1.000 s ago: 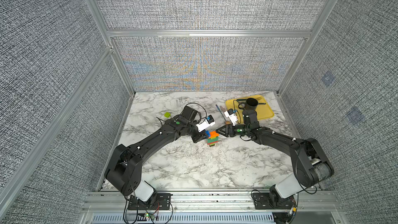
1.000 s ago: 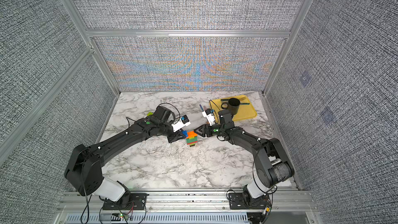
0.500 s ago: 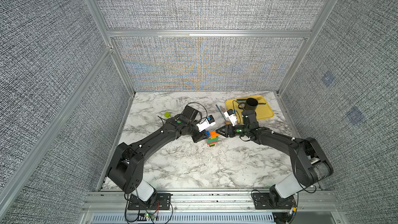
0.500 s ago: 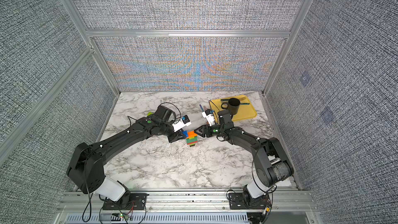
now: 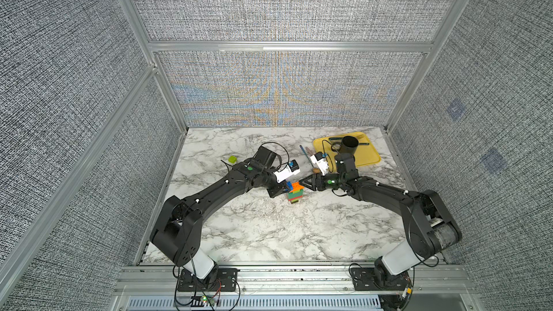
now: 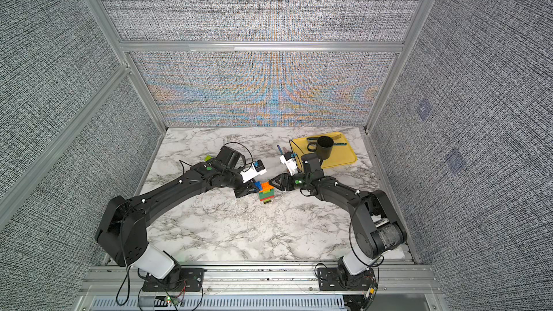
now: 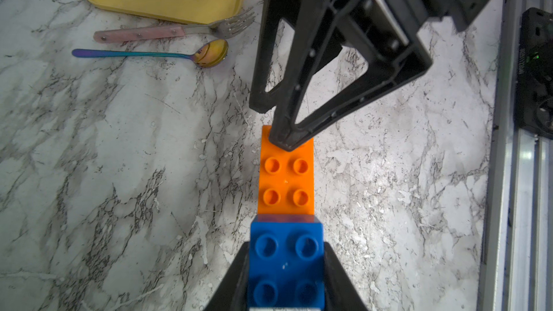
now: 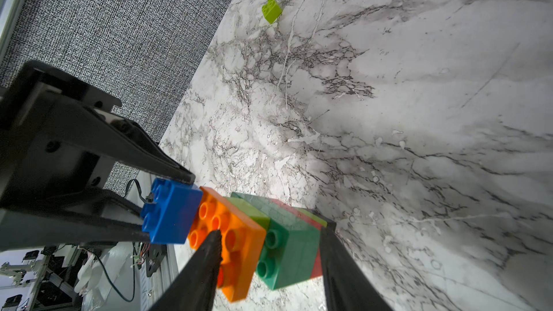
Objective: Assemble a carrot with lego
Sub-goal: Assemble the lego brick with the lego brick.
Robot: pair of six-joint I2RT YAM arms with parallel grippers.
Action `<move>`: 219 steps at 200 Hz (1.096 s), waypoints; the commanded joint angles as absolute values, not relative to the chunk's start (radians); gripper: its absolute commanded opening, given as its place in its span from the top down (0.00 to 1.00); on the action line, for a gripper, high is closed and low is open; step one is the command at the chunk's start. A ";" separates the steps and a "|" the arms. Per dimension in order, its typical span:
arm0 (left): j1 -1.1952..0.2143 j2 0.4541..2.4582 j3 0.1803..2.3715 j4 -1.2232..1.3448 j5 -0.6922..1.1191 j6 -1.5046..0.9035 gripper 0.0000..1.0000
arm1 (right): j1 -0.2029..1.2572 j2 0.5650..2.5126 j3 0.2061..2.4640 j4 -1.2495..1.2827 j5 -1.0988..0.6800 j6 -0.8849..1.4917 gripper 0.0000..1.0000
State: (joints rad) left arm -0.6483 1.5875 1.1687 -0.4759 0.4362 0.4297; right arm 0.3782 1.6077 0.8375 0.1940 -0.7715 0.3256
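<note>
The blue brick [image 8: 170, 213] is clamped in the left claw [image 7: 285, 267] at the end of the orange top layer [image 7: 285, 181] of the carrot [image 5: 294, 194] on the table [image 5: 269, 234]; the jaws of the right claw [image 8: 270, 231], narrower than 1 second earlier, are found apart, 1 fingertip [image 7: 284, 142] bracing that layer; pressing home is judged imminent.

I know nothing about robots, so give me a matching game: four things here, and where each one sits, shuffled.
1 blue brick
2 lime brick
3 black mug
4 spoon

A on the yellow tray
B held in the left gripper
C on the marble table, beside a fork
D alone on the table, apart from the other bricks

Pairs: 1-B, 2-D, 3-A, 4-C
</note>
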 commanded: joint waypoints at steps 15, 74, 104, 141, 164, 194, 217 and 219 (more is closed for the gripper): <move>-0.652 1.595 1.178 -0.529 0.400 0.452 0.96 | 0.380 1.612 0.839 0.172 -0.745 0.305 0.48; -0.664 1.597 1.180 -0.549 0.343 0.440 0.98 | 0.389 1.605 0.830 0.165 -0.721 0.310 0.50; -0.672 1.602 1.183 -0.564 0.318 0.429 0.98 | 0.394 1.598 0.818 0.168 -0.702 0.319 0.50; -0.683 1.607 1.200 -0.593 0.283 0.419 0.98 | 0.402 1.592 0.810 0.172 -0.686 0.328 0.51; -0.687 1.619 1.222 -0.622 0.266 0.411 0.98 | 0.407 1.589 0.810 0.172 -0.678 0.330 0.51; -0.694 1.637 1.251 -0.659 0.254 0.406 0.98 | 0.412 1.589 0.809 0.173 -0.672 0.331 0.51; -0.698 1.655 1.274 -0.685 0.241 0.406 0.98 | 0.411 1.587 0.808 0.172 -0.665 0.331 0.51; -0.699 1.657 1.276 -0.686 0.240 0.406 0.98 | 0.411 1.586 0.808 0.172 -0.664 0.330 0.51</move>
